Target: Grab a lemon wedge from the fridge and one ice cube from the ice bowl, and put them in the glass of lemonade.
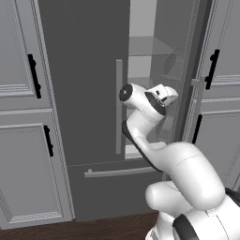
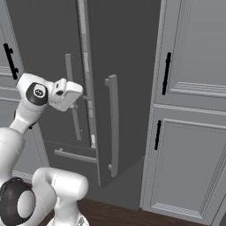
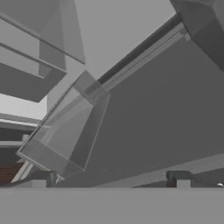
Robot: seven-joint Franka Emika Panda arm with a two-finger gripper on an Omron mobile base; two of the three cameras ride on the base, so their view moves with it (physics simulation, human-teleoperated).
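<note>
The fridge (image 1: 84, 70) stands straight ahead, its left door shut and its right door (image 2: 128, 70) swung partly out. Through the gap I see pale glass shelves (image 1: 145, 47). My hand (image 1: 161, 96) reaches into that gap at mid height, beside the open door's inner edge. In the hand view my gripper (image 3: 109, 179) is open, with one fingertip (image 3: 40, 178) far from the other and nothing between them. Just ahead of it hangs a clear door bin (image 3: 65, 131) that looks empty. The lemon wedge, the ice bowl and the glass of lemonade are out of view.
Paneled grey cabinets with black handles flank the fridge on the left (image 1: 23, 140) and on the right (image 2: 194, 132). The open door's long bar handle (image 2: 114, 123) juts toward me. A lower drawer handle (image 1: 117, 172) runs below. Dark wood floor (image 1: 93, 229) lies at the base.
</note>
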